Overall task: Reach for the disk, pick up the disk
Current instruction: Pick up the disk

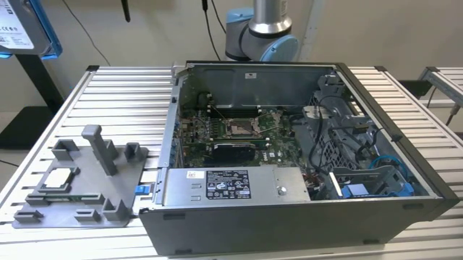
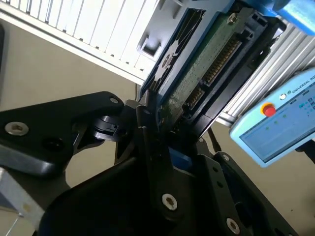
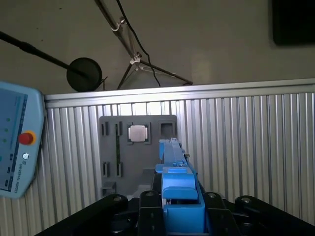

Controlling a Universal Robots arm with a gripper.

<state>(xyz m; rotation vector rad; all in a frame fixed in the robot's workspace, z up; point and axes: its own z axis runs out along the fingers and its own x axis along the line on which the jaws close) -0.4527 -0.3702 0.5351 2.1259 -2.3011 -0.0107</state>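
The disk (image 1: 20, 27) hangs high above the table at the exterior view's upper left, its white label and blue carrier showing. In the second wrist view the disk (image 2: 206, 64) shows its green circuit board side inside the blue frame, and my gripper (image 2: 160, 123) is shut on its lower edge with black fingers (image 2: 145, 123) pressed against it. In the first wrist view the disk (image 3: 177, 172) is seen edge-on as a blue strip rising from between the gripper (image 3: 179, 201) jaws.
An open computer case (image 1: 239, 227) stands on the slatted table (image 1: 123, 103). A grey fixture plate (image 1: 51, 214) lies at the exterior view's left and carries a small square chip (image 1: 58, 177). A teach pendant (image 3: 15, 142) hangs beside the table. Cables and a stand lie beyond the table.
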